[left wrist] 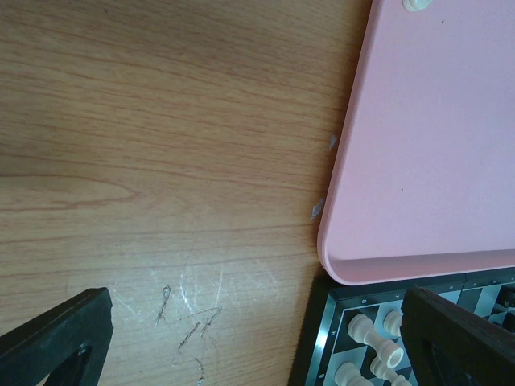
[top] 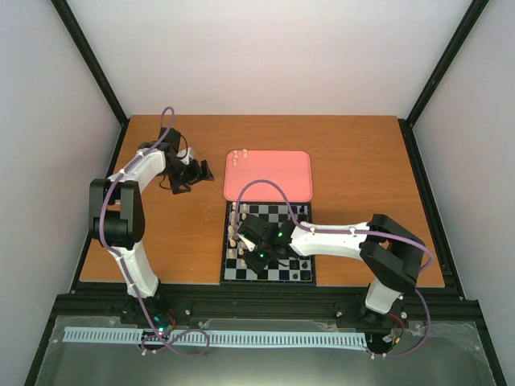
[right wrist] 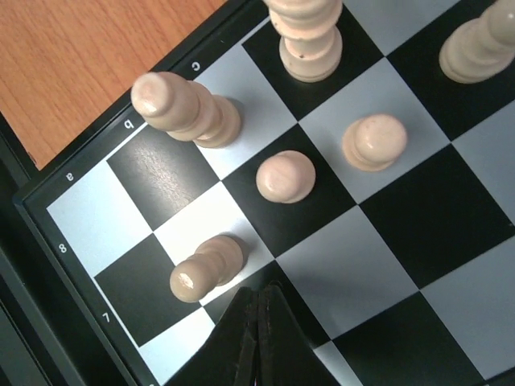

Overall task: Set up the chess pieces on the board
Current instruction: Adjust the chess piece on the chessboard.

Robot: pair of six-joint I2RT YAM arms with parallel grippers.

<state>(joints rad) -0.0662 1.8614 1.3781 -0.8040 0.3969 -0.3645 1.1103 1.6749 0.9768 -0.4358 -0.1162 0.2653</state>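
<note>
The board (top: 268,280) lies in front of the pink tray (top: 273,181). Several cream chess pieces (top: 233,229) stand along its left edge. In the right wrist view, pawns (right wrist: 286,176) (right wrist: 374,141) and taller pieces (right wrist: 185,108) (right wrist: 306,36) stand on squares near the board's (right wrist: 451,209) corner. My right gripper (right wrist: 259,296) (top: 246,233) is shut with nothing in it. Its tips are just beside a leaning-looking pawn (right wrist: 207,268), apart from it. My left gripper (left wrist: 257,346) (top: 197,173) hangs open over bare wood left of the tray.
A few cream pieces (top: 241,154) stand at the tray's far left corner, and one (left wrist: 416,4) shows in the left wrist view. Black pieces (top: 299,212) sit on the board's right side. The tray's (left wrist: 434,145) near edge meets the board's corner (left wrist: 322,342).
</note>
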